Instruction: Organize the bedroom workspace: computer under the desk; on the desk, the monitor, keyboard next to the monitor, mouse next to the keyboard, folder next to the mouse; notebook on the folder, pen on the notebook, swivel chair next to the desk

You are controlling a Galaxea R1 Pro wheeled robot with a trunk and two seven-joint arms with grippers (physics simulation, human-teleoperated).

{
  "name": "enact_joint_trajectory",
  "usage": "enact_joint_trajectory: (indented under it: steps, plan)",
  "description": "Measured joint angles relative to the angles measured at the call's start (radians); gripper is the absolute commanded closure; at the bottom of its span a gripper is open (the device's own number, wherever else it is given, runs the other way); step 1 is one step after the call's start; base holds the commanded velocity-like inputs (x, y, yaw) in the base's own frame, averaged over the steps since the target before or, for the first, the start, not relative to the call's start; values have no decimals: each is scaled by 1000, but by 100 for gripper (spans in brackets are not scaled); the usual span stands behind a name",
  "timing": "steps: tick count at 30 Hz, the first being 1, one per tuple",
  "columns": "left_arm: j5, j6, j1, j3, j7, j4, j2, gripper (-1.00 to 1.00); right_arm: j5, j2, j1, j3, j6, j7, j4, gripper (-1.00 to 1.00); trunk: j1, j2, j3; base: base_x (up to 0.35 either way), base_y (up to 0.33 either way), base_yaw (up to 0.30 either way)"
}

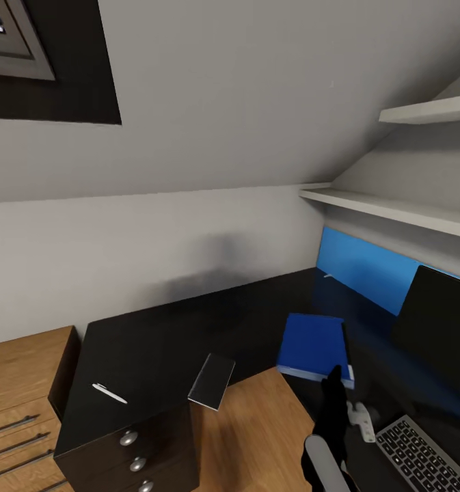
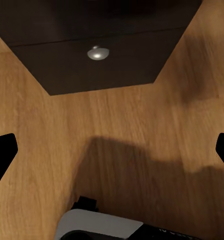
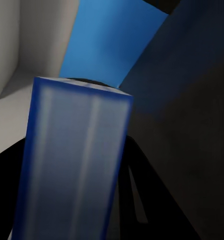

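Note:
The bright blue folder (image 1: pixel 312 344) is held above the glossy black desk (image 1: pixel 161 328), just left of the monitor (image 1: pixel 438 328). My right gripper (image 1: pixel 337 376) is at the folder's near right corner and is shut on it. The folder (image 3: pixel 77 160) stands close up between the fingers in the right wrist view. The keyboard (image 1: pixel 424 456) lies in front of the monitor. A dark notebook (image 1: pixel 212 380) overhangs the desk's inner front edge. A white pen (image 1: pixel 109 393) lies on the left wing. My left gripper (image 2: pixel 112 155) hangs open over the wooden floor (image 2: pixel 116 125).
A black drawer unit (image 1: pixel 137 451) with round knobs (image 2: pixel 97 53) sits under the desk's left wing. A light wooden cabinet (image 1: pixel 18 383) stands left of it. White shelves (image 1: pixel 394 208) and a blue wall panel (image 1: pixel 366 266) are above the desk's right wing.

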State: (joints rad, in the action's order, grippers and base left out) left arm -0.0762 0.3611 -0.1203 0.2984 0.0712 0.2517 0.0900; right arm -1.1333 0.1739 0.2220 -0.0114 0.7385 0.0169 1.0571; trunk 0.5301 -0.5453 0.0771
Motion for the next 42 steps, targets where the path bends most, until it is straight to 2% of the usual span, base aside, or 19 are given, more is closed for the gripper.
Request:
enact_joint_trajectory:
  steps: [6,20,29,31,32,34,38,42]
  plan:
    - [1,31,0,0,0,0,1,-100,8,0,-33,-3,4,13,33,100,0,0,0,0,0,0]
    - [1,33,0,-1,0,0,2,-100,7,0,-34,-4,4,12,56,100,0,0,0,0,0,-6]
    - [1,33,0,-1,-2,0,2,-100,8,0,-34,-2,4,12,56,100,0,0,2,0,39,-142]
    - [1,33,0,-1,-2,0,2,-100,11,0,-34,7,4,5,57,100,0,0,2,0,254,-29]
    - [1,33,0,-1,-2,0,1,-100,22,1,-34,32,3,-14,57,100,0,0,2,0,291,-9]
    - [1,33,0,-1,-3,0,1,-100,17,1,-34,46,3,-24,57,100,0,0,2,0,201,-5]
    - [-2,33,0,-1,-3,-1,2,-100,20,1,-34,59,11,-29,42,100,0,0,2,0,71,-2]
    - [-3,33,0,-2,-4,-1,2,-100,24,1,-30,64,13,-30,-15,100,0,0,2,0,17,0]
